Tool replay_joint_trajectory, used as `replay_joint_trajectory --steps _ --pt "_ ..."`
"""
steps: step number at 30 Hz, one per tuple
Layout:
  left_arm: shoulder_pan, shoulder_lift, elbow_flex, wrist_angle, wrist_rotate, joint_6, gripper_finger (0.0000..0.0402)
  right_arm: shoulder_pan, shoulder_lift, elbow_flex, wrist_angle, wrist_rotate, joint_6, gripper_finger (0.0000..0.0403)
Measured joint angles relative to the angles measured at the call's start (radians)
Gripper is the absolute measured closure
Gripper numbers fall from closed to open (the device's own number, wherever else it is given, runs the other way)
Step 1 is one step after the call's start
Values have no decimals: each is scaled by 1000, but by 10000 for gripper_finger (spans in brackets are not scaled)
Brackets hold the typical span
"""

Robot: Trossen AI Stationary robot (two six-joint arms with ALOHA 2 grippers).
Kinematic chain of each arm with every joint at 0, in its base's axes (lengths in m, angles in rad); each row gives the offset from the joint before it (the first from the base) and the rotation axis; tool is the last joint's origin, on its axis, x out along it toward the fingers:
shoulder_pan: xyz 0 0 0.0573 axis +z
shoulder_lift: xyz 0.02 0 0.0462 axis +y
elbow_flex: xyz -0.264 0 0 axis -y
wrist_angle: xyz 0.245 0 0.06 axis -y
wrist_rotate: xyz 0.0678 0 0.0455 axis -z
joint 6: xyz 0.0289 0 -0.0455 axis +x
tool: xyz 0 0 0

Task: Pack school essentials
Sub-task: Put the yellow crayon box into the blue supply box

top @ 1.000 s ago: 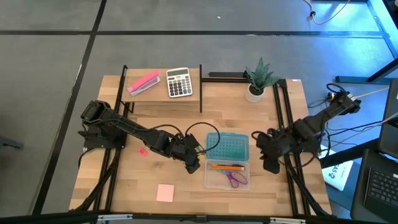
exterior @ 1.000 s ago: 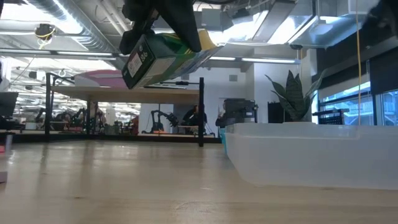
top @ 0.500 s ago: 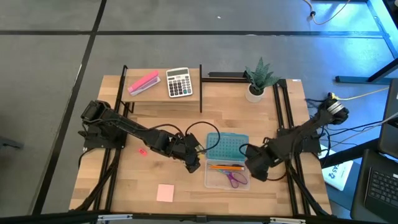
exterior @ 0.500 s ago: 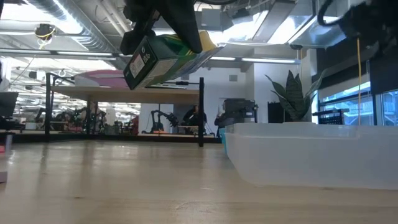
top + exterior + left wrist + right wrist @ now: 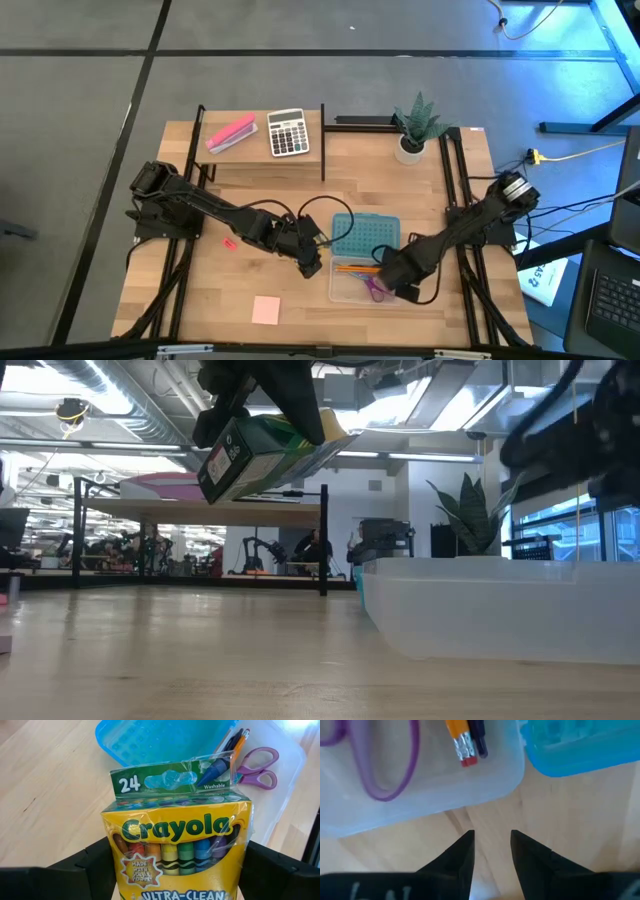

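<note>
From above, the left gripper (image 5: 311, 262) hangs just beside the clear plastic box (image 5: 364, 283), whose blue lid (image 5: 364, 238) lies open toward the table's far side; an orange pencil (image 5: 362, 268) and purple-handled scissors (image 5: 379, 289) lie inside the box, the right gripper (image 5: 397, 282) sits over its right edge, a pink notepad (image 5: 266, 310) rests near the front of the table (image 5: 240, 290), and a tiny red piece (image 5: 229, 242) lies left of the left arm. At table height, the crayon box (image 5: 262, 455) is held tilted in the air (well clear of the wood), left of the clear box's wall. The left wrist view shows the dark fingers (image 5: 95, 860) pinching the crayon box on both sides, scissors and pencil beyond. The right wrist view shows its fingers (image 5: 462, 852) slightly spread, holding nothing, above bare table beside the box's corner.
</note>
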Motion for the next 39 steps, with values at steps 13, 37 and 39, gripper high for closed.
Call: replay_joint_trajectory --steps 13,37,39 --pt "0 0 0 0 0 -1 88 -2 35 0 190 80 -33 274" --pt "-2 -1 0 184 47 410 88 20 -277 0 254 328 132 274" --pt "-2 3 0 224 46 493 88 20 -305 0 262 359 130 274"
